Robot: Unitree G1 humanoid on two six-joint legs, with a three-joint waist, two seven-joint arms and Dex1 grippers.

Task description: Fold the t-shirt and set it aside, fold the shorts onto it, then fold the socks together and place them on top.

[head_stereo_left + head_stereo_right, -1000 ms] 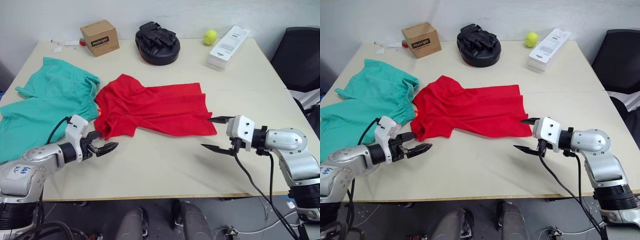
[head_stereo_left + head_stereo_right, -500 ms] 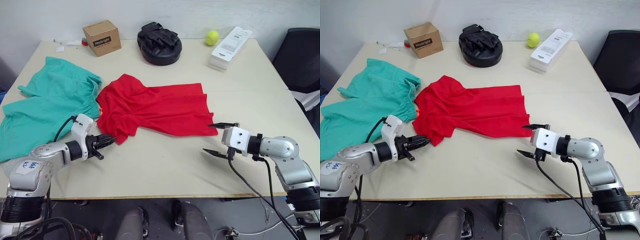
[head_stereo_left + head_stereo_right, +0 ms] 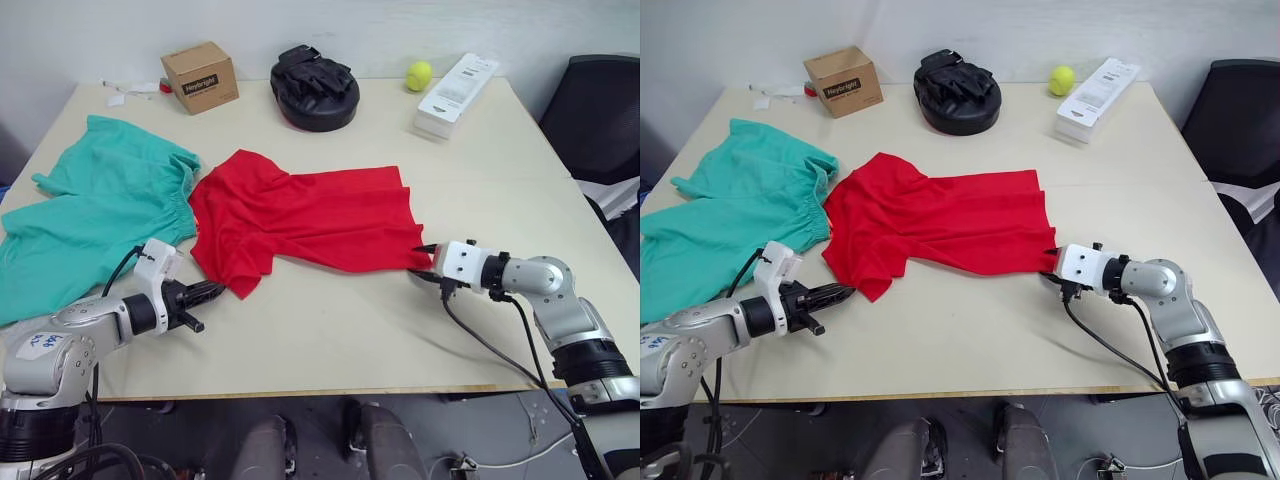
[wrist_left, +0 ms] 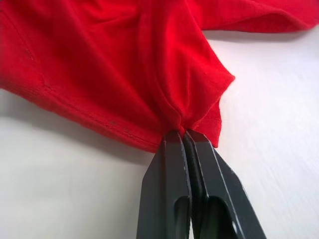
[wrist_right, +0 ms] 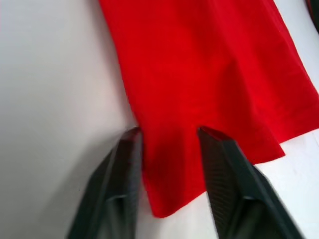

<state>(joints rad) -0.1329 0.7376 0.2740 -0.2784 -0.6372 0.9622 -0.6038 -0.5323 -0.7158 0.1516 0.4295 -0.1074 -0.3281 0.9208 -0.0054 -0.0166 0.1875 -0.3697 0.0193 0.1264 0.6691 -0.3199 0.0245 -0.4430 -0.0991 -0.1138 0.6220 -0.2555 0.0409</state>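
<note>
Tee (image 3: 305,222) lies spread mid-table, collar end twd the shorts (image 3: 90,225), hem twd the robot's right. L gripper (image 4: 185,137) is pinched tight on the near sleeve corner, fabric bunching into the tips, a firm hold likely so that side can be lifted. R gripper (image 5: 167,142) has its fingers (image 5: 124,164) apart, straddling the near hem corner, one either side of the cloth, not yet closed; prob lined up to pinch. Holding both near corners suggests a pull toward the robot to flatten the tee. Shorts sit flat at the far-left edge, just touching the tee. Box (image 3: 199,76), black mitt (image 3: 315,86), ball (image 3: 419,74) and white pack (image 3: 456,93) sit along the back, well clear.
</note>
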